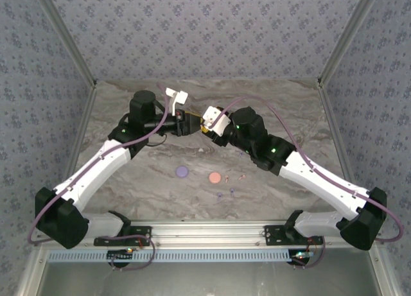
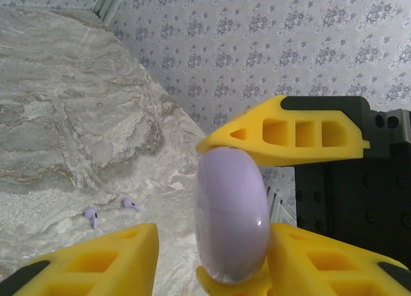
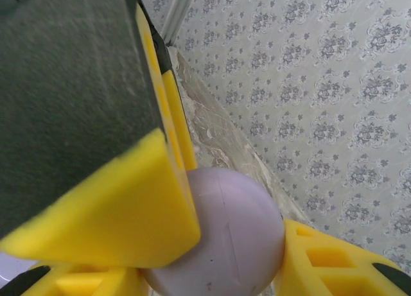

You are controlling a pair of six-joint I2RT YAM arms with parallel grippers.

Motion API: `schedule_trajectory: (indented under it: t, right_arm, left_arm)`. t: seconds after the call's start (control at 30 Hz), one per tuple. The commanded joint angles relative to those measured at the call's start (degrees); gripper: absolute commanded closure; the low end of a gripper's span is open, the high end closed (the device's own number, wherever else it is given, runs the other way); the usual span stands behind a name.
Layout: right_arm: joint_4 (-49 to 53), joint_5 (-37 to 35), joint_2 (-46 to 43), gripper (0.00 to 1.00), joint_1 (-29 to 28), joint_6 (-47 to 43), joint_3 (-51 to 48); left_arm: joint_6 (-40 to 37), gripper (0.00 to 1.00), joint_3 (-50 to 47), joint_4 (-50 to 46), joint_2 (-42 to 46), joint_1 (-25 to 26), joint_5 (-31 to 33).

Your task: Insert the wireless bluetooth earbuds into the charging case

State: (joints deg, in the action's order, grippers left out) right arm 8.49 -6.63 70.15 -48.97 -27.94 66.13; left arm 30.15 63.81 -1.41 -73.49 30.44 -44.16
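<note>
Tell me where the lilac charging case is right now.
The lilac charging case is up off the marble table, clamped in the right claw where both arms meet at centre, the left claw bracketing it.

Floral wallpaper (image 1: pixel 205 33) rises behind and beside a grey marbled table (image 1: pixel 160 196). Metal posts (image 1: pixel 64 36) stand at the table's far corners. An aluminium rail (image 1: pixel 205 230) runs along its near edge.

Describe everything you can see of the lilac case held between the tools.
The lilac case is a smooth, glossy, plastic-looking round puck, apparently closed. It hangs in the air above the table, edge-on to the left wrist camera. The right tool clamps it by the rim. One finger of the left tool lies against it; the other stands apart.
</note>
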Motion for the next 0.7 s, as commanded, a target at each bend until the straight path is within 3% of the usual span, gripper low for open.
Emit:
schedule_trajectory:
  t: [0.0,0.33,0.47,0.67]
  right_arm:
    - [-1.5,0.7,0.2,0.54,-0.4,-0.5,0.0]
    - [0.4,0.2,1.4,0.52,-0.2,1.3,1.7]
    - [2.3,2.1,1.0,0.39,1.2,3.9,1.6]
    - [6.7,11.9,-1.6,0.16,5.6,7.2,1.7]
  left_arm:
    - [-0.2,0.57,2.3,1.8,-0.6,0.6,-0.4]
    - [-1.6,0.75,3.0,0.5,-0.6,0.8,-0.6]
    - [-2.9,0.81,3.3,-0.1,-0.2,0.8,-0.6]
    - [-6.9,0.91,2.7,0.6,1.2,0.8,0.8]
